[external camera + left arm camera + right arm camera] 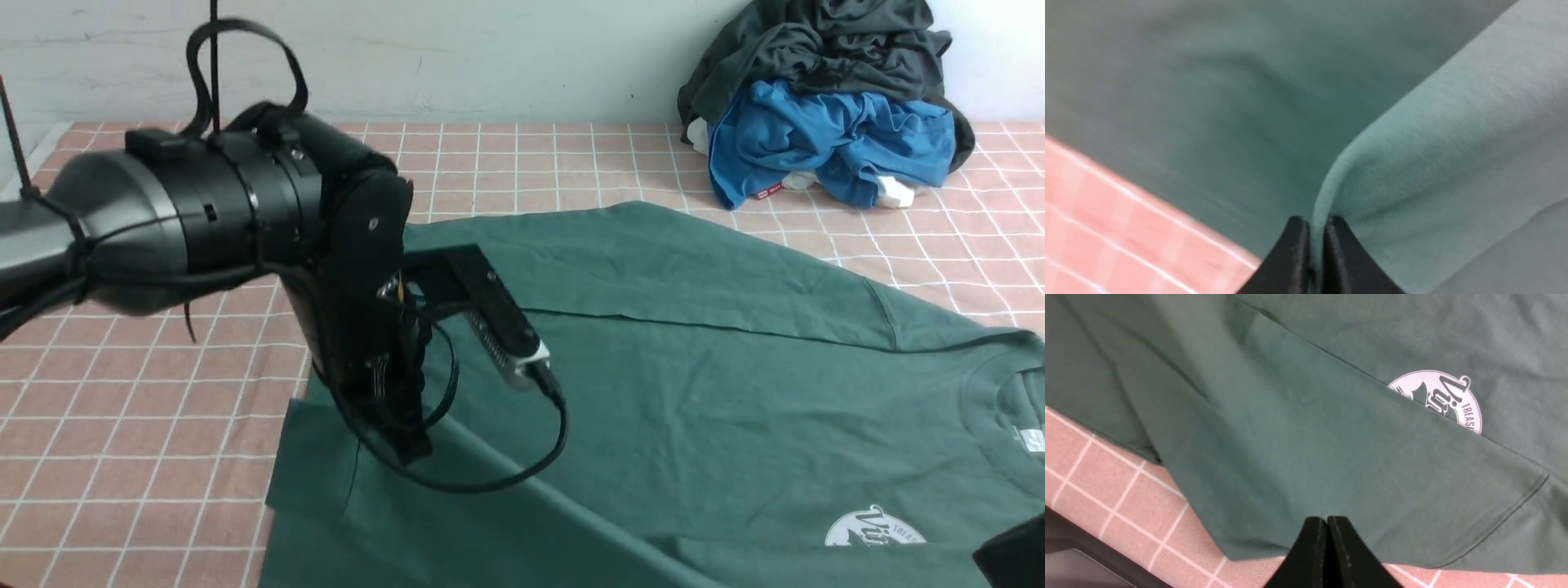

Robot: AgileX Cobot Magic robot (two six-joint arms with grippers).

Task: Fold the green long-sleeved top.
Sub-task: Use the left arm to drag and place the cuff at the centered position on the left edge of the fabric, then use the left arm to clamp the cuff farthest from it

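Note:
The green long-sleeved top point(694, 367) lies spread on the pink checked cloth, its round white logo point(873, 527) and neck label point(1033, 439) toward the right. A sleeve lies folded across the body. My left gripper point(412, 449) points down at the top's left part. In the left wrist view it point(1317, 222) is shut on a raised ridge of the green fabric point(1412, 163). In the right wrist view my right gripper point(1327, 520) is shut with nothing between its fingers. It hovers over the top's near edge point(1331, 457), with the logo point(1437, 398) beyond it.
A pile of clothes sits at the back right against the wall, a dark grey garment point(824, 49) over a bright blue one point(833, 143). Pink checked cloth point(122, 457) shows left of the top. The table's dark front edge point(1086, 547) runs beside the right gripper.

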